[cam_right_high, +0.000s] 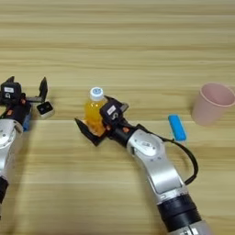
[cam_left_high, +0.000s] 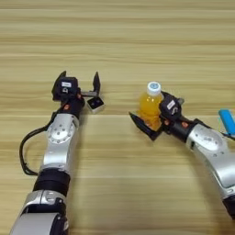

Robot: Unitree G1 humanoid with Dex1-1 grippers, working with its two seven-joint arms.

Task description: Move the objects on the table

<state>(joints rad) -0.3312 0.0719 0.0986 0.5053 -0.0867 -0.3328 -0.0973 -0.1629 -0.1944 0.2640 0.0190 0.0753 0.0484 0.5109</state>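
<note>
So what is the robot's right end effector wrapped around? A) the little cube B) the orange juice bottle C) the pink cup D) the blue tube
B: the right end effector has its black fingers on either side of the orange juice bottle, while the pink cup and blue tube sit apart to its right and the little cube is by the left end effector.

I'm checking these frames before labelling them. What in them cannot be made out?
- Orange-juice bottle with white cap: its lower half is hidden by the right gripper in both views, so the far finger's contact is unclear.
- Pink plastic cup: outside the left eye view entirely.
- Slim blue tube: cut by the left eye view's right edge.
- Tiny black-and-white cube beside the open left gripper: its markings are too small.
</note>
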